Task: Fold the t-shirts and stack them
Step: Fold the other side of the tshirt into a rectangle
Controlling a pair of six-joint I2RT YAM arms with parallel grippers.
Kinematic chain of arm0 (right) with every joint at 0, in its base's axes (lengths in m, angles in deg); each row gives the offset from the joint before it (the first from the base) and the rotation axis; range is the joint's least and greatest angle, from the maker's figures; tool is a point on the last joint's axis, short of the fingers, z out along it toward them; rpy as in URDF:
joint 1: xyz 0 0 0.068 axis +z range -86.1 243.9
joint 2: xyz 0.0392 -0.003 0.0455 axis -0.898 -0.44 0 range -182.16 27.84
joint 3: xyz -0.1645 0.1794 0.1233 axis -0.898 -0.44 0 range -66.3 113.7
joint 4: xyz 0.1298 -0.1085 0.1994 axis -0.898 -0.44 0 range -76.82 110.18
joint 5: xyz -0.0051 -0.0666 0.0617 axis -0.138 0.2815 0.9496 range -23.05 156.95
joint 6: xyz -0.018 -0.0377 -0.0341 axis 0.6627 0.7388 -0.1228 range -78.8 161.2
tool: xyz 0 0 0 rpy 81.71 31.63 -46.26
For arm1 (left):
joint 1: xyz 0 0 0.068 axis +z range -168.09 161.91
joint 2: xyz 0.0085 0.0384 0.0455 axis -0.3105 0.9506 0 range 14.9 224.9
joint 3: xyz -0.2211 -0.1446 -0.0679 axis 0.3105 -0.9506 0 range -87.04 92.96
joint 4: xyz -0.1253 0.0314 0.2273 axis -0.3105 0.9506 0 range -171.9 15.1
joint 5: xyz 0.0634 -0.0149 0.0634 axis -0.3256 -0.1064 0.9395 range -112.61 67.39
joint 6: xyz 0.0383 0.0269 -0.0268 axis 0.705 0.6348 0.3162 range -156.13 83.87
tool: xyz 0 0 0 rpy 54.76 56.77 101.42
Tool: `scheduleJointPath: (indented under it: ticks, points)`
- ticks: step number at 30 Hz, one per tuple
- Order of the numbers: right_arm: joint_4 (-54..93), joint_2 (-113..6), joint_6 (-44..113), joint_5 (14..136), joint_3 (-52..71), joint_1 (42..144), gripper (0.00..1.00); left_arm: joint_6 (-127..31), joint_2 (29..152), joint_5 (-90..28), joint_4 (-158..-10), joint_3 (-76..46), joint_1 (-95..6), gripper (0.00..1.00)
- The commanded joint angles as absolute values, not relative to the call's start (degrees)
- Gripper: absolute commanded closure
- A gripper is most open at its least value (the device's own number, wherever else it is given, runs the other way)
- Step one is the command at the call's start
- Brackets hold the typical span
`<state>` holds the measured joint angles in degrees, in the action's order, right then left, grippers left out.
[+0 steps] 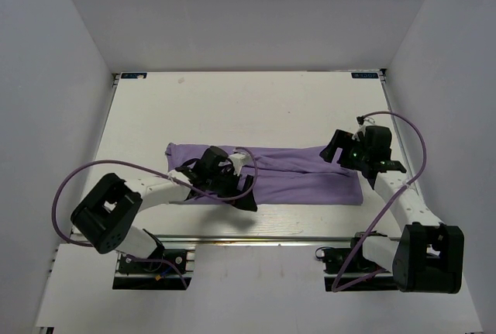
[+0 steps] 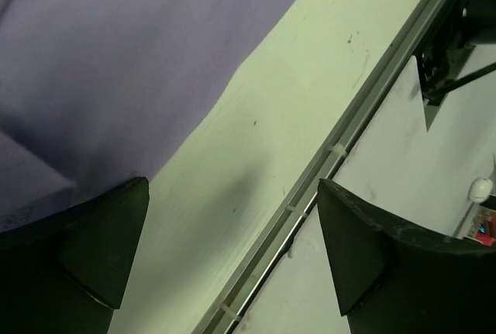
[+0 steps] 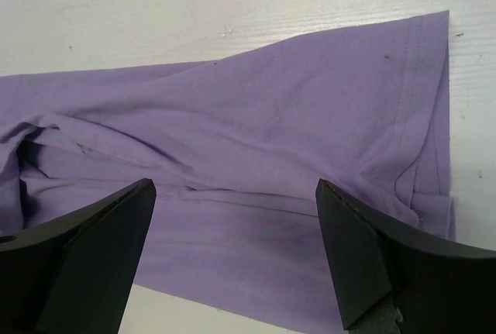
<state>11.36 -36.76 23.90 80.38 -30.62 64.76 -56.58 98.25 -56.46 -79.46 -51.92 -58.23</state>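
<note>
Though seeing only a long folded band, judges the t-shirt [image 1: 302, 175] light, limp, thin knit, lying across the middle of the table [image 1: 232, 101]. Left of centre, finds the left gripper [image 2: 232, 218] spread wide, empty, astride the shirt's near edge. Rightward, shows smooth lavender jersey, soft creases, a stitched hem [image 3: 422, 101]: pinch there, or a corner. At right, sees the right gripper [image 3: 232, 210] equally wide, empty.

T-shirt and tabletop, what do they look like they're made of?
T-shirt: soft knit cloth, probably cotton jersey, with a matte finish. It lies in loose creases and shows stitched hems along its edge.
Tabletop: looks like white-painted wood or a wood-grain laminate, matte, with fine lengthwise streaks and small dark scuffs. I cannot tell which of the two it is.
</note>
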Motion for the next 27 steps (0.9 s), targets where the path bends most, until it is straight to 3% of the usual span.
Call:
scheduleJointPath:
  ticks: [1, 7, 10, 13, 21, 27]
  points:
    - [13.3, -34.6, 25.0, 80.1, -31.1, 64.7, 0.1, -56.4, 97.6, -50.6, -72.8, -45.2, -61.3, 0.0]
    - [13.2, -34.1, 25.4, 80.1, -31.0, 64.7, 0.1, -55.7, 95.0, -40.8, -62.3, -38.8, -64.7, 0.0]
    - [13.2, -33.9, 25.3, 80.2, -31.1, 64.7, 0.1, -60.1, 88.2, -19.8, -57.7, -38.3, -63.3, 0.0]
    - [13.2, -33.8, 25.3, 80.9, -31.1, 64.7, 0.1, -62.7, 89.1, -8.3, -54.3, -35.1, -61.4, 0.0]
    - [13.2, -34.2, 25.6, 82.5, -30.8, 64.7, 0.1, -58.5, 101.4, -4.8, -58.4, -30.7, -54.8, 0.0]
    - [13.4, -34.3, 25.6, 82.8, -31.0, 64.6, 0.1, -58.0, 101.9, -13.1, -59.6, -34.2, -51.5, 0.0]
